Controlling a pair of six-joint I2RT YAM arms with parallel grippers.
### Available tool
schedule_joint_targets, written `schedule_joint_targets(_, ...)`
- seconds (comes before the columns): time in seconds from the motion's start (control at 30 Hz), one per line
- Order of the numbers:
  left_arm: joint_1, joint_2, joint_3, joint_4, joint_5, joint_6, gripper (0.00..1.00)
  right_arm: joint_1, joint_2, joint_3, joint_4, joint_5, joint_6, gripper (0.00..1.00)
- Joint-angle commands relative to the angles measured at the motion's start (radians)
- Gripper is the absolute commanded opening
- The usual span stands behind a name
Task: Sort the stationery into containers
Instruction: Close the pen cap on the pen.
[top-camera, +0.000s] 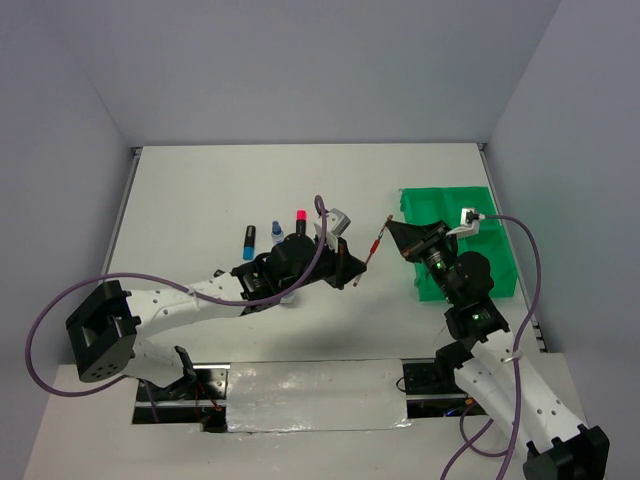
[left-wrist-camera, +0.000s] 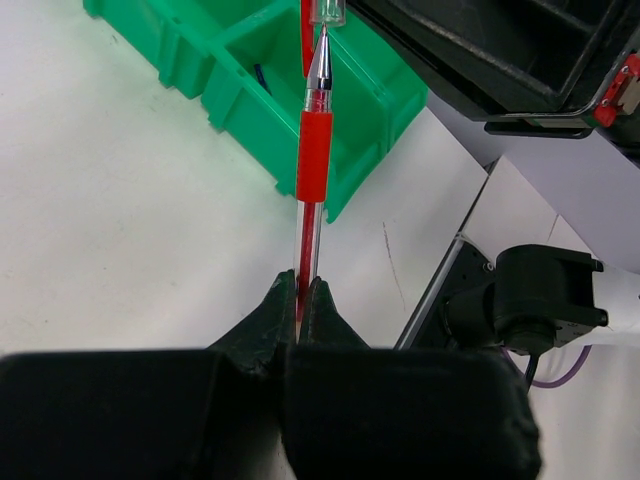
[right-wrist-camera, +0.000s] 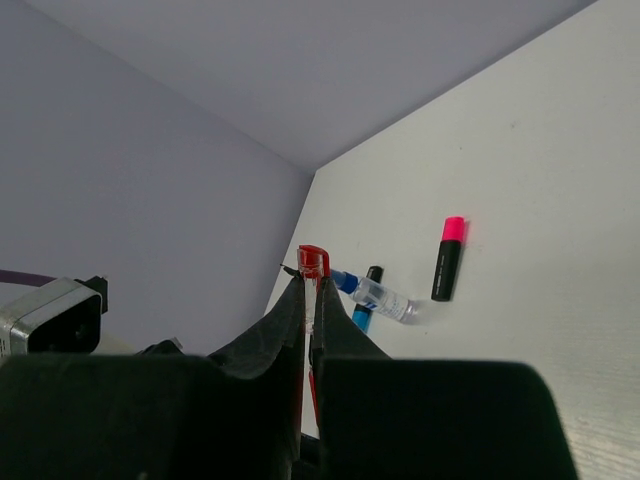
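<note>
Red pen is hanging above the table, slanting between the two grippers, just left of the tray. The left gripper is pinching the pen's lower end; the left wrist view shows its fingers pressing together on the clear barrel of the pen, with the green tray lying beyond it. The right gripper is clamping the upper end, and its wrist view shows the pen's red end sticking out past the closed fingertips. The right arm is reaching over the tray's near-left part and covering the compartments there. Further left on the table, well apart from the tray, a pink highlighter, a blue-capped bottle and a blue highlighter are lying near one another. The left arm's wrist is sitting just in front of these three.
</note>
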Motion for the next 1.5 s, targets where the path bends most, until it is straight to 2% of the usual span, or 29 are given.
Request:
schedule_joint_targets(0.0, -0.001, -0.007, 0.036, 0.038, -0.021, 0.02, 0.0, 0.009, -0.009, -0.003, 0.039, -0.008, -0.014, 0.0)
schedule_joint_targets(0.5, 0.001, 0.006, 0.058, 0.047, -0.041, 0.014, 0.0, 0.035, 0.01, -0.031, 0.086, -0.048, -0.006, 0.0)
schedule_joint_targets(1.0, 0.008, -0.039, 0.078, 0.127, -0.115, 0.011, 0.0, 0.193, 0.036, -0.12, 0.115, 0.039, -0.034, 0.0)
schedule_joint_targets(1.2, 0.022, -0.094, 0.07, 0.146, -0.095, 0.127, 0.0, 0.202, 0.069, -0.124, 0.095, -0.033, -0.066, 0.0)
schedule_joint_targets(1.47, 0.063, -0.172, 0.006, 0.243, -0.034, 0.161, 0.0, 0.205, 0.088, -0.15, 0.125, -0.128, -0.041, 0.0)
